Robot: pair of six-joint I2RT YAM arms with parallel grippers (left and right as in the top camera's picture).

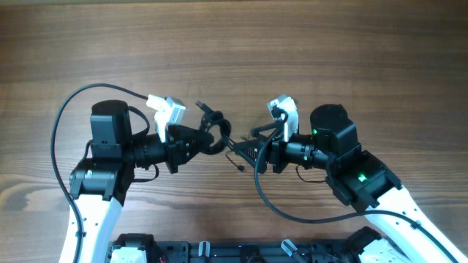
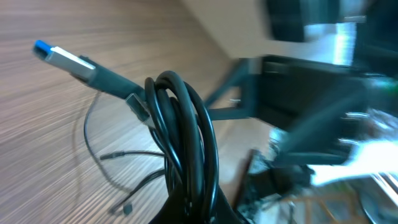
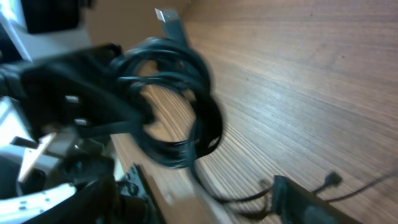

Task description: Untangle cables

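Observation:
My left gripper (image 1: 212, 139) is shut on a tight coil of black cable (image 2: 186, 130), held well above the wooden table. A USB plug with a blue tip (image 2: 62, 57) sticks out of the coil. Thin black wires with tiny plug ends (image 2: 127, 180) dangle from the coil above the table. In the right wrist view the coil (image 3: 177, 106) hangs from the left gripper (image 3: 87, 93). My right gripper (image 3: 211, 180) is open just right of the coil (image 1: 238, 150). A thin wire (image 3: 249, 196) runs between its fingers, untouched, and its plug end (image 3: 333, 179) hangs above the table.
The wooden table (image 1: 329, 51) spreads to the back and both sides. Thicker black cables (image 1: 62, 124) loop from each arm's white camera module (image 1: 167, 109). A dark rail (image 1: 241, 252) runs along the front edge between the arm bases.

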